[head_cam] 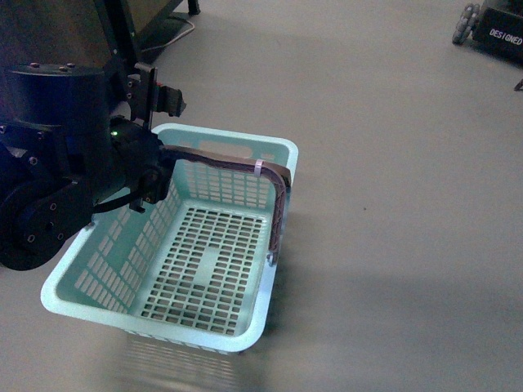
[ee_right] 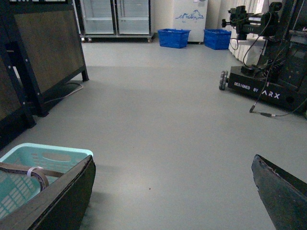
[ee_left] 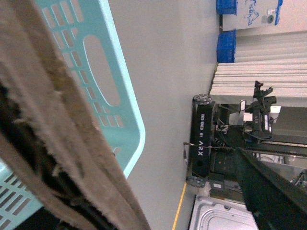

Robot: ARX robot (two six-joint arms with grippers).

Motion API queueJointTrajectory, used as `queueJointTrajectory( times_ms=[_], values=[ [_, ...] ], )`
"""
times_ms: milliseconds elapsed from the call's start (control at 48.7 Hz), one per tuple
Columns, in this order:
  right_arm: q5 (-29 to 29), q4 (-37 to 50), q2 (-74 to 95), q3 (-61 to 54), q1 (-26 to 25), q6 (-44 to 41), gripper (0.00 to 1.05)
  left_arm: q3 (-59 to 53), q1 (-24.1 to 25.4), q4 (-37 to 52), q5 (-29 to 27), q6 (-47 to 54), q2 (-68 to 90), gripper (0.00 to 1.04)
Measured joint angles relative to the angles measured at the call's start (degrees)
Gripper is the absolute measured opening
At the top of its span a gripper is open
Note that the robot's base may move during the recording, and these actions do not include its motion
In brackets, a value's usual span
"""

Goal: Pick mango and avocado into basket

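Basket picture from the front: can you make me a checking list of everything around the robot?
Surface: smooth grey floor.
Job's things: light teal slotted plastic basket, empty; its brown-grey swing handle is raised toward the left hand. Yellow mango, dark green avocado: nothing seen.
Clutter: nothing seen.
Hands: left hand closed, with the handle strap held in it; right hand open, holding nothing.
Cables: thin black cable on the floor beside another robot.
Surroundings: black wheeled ARX robot base, two blue plastic crates, glass-door fridges, dark panel on a black stand.
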Motion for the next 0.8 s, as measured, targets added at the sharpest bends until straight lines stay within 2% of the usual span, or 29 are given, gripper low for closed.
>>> queueJointTrajectory(
  times_ms=[123, 267, 369, 615, 800],
  values=[
    [0.0, 0.0, 0.0, 0.0, 0.0, 0.0, 0.97, -1.0, 0.0, 3.2, 0.1, -2.4, 0.0, 0.58],
    [0.0, 0.0, 0.0, 0.0, 0.0, 0.0, 0.97, -4.3, 0.5, 3.4, -0.4, -4.9, -5.0, 0.28],
    [0.0, 0.0, 0.0, 0.0, 0.0, 0.0, 0.97, -6.9, 1.0, 1.8, -1.4, -6.0, -11.8, 0.14],
    [0.0, 0.0, 0.0, 0.0, 0.0, 0.0, 0.97, -13.4, 1.9, -11.7, -3.0, -6.4, -32.9, 0.13],
    [0.0, 0.0, 0.0, 0.0, 0.0, 0.0, 0.97, -18.3, 2.1, -33.8, -6.0, -6.4, -58.7, 0.13]
  ],
)
